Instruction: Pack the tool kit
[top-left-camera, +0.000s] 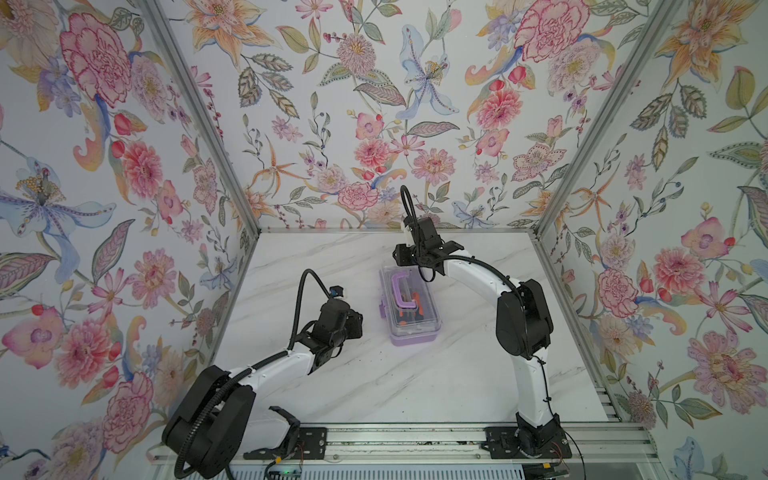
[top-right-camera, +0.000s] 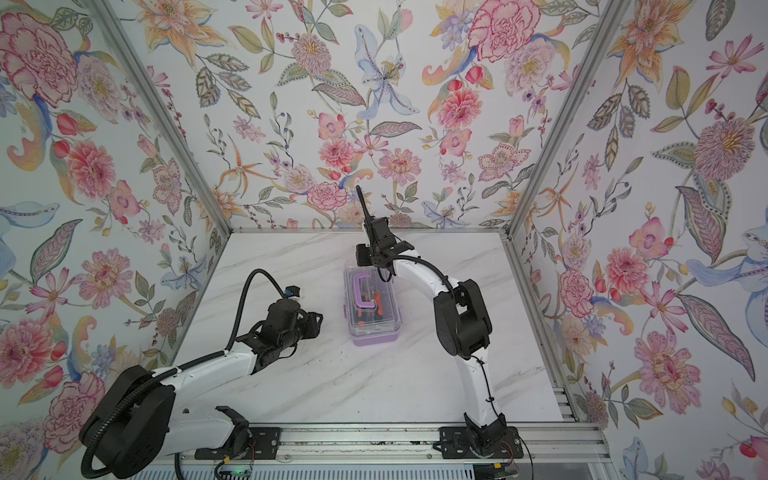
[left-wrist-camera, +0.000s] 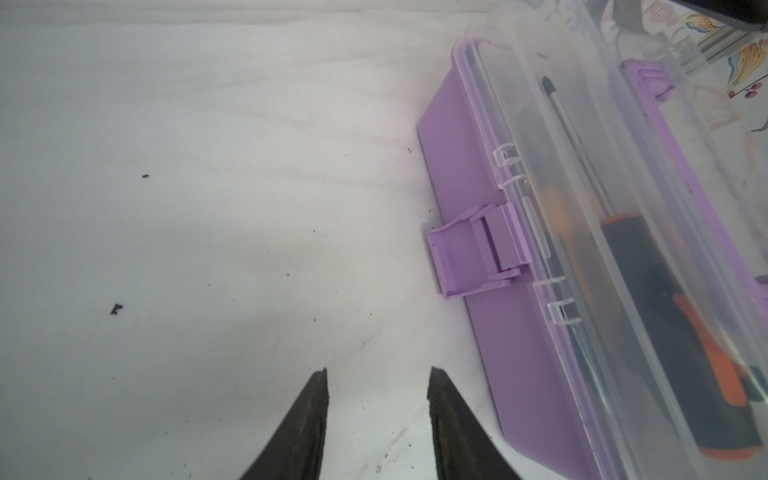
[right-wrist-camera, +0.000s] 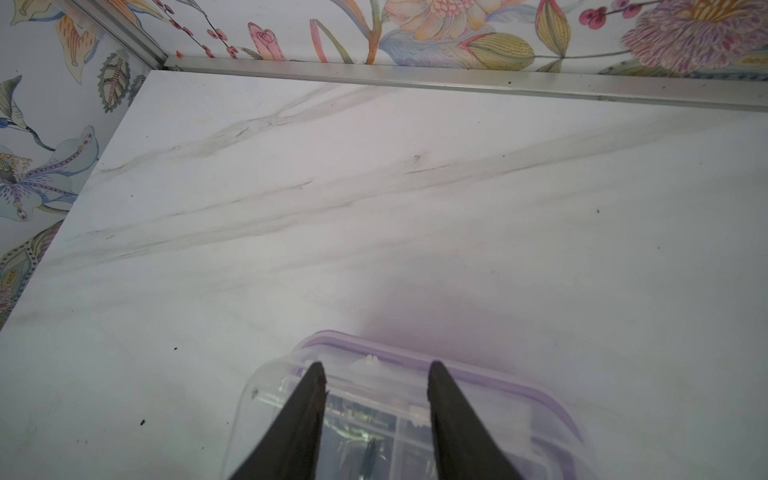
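Box (top-left-camera: 411, 309) sits near the middle of the table (top-left-camera: 374, 386), lid (left-wrist-camera: 582, 208) down, with the handle (top-left-camera: 395, 291) lying flat on top. A screwdriver (left-wrist-camera: 648, 266) shows through the lid. The latch (left-wrist-camera: 473, 257) on the box's left long wall stands flipped outward. Bare table lies open on every side of the box, widest in front of it, and behind it up to the rail (right-wrist-camera: 457, 81). The left gripper (left-wrist-camera: 378, 374) hangs just left of the box over bare table, clear of the wall, narrowly parted and empty. The right gripper (right-wrist-camera: 376, 368) is over the box's far end, narrowly parted with nothing between. Whether its fingers touch the lid cannot be told.
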